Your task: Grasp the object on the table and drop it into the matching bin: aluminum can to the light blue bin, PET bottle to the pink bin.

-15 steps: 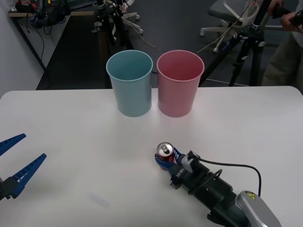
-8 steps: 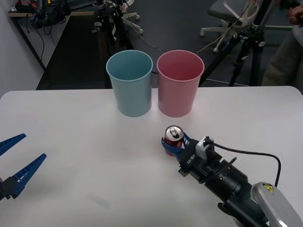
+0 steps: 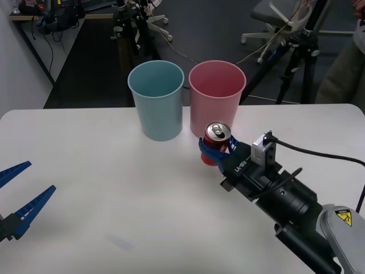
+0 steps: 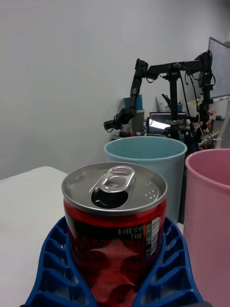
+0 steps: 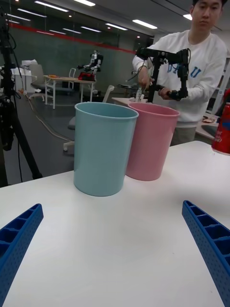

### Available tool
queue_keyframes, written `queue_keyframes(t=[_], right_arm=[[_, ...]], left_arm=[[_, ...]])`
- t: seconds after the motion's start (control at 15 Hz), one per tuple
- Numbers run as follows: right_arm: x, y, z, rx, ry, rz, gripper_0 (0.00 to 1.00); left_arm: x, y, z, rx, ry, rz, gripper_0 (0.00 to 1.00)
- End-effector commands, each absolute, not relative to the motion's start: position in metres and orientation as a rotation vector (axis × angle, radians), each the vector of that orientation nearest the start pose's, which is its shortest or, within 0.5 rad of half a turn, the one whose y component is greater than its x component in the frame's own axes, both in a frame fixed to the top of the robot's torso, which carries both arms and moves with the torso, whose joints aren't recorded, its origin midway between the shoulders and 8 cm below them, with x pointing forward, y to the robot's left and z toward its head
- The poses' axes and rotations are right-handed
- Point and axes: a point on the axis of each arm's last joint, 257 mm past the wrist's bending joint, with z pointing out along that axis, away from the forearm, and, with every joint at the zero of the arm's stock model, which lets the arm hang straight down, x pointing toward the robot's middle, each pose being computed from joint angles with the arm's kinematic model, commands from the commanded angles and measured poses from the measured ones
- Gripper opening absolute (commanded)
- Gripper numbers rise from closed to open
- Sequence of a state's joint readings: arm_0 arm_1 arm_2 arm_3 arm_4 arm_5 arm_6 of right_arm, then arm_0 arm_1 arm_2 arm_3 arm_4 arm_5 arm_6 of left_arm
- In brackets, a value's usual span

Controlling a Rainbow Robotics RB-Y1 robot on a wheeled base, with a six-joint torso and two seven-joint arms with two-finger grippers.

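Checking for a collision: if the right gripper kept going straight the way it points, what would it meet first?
Most likely the light blue bin. The right gripper, shut on the aluminum can, points toward its near wall; the pink bin stands off to the side.

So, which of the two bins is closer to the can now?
The pink bin. The aluminum can, held in the right hand, is directly in front of it; the light blue bin stands farther to the left.

Blue fingers (image 4: 57, 268) hide the can's (image 4: 115, 225) base, apparently.
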State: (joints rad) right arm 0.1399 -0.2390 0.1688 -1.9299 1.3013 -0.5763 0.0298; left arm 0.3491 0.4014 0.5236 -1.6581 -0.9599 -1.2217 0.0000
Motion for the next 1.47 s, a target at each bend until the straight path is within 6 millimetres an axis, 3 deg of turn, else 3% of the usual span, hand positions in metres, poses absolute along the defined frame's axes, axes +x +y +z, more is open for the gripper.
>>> queue_keyframes(t=[0.07, 0.4, 0.73, 1.0, 1.47], right_arm=[[0.424, -0.056, -0.098, -0.557, 1.268, 0.601, 0.00], [0.445, -0.043, -0.052, -0.504, 1.229, 0.550, 0.00], [0.473, -0.014, -0.005, -0.457, 1.161, 0.571, 0.00], [0.514, 0.011, 0.005, -0.436, 1.138, 0.536, 0.00], [0.583, 0.035, 0.014, -0.398, 1.163, 0.467, 0.00]], left_arm=[[0.342, 0.330, -0.169, 0.465, 1.441, -0.567, 1.00], [0.342, 0.330, -0.169, 0.465, 1.441, -0.567, 1.00], [0.342, 0.330, -0.169, 0.465, 1.441, -0.567, 1.00], [0.342, 0.330, -0.169, 0.465, 1.441, -0.567, 1.00], [0.342, 0.330, -0.169, 0.465, 1.441, -0.567, 1.00]])
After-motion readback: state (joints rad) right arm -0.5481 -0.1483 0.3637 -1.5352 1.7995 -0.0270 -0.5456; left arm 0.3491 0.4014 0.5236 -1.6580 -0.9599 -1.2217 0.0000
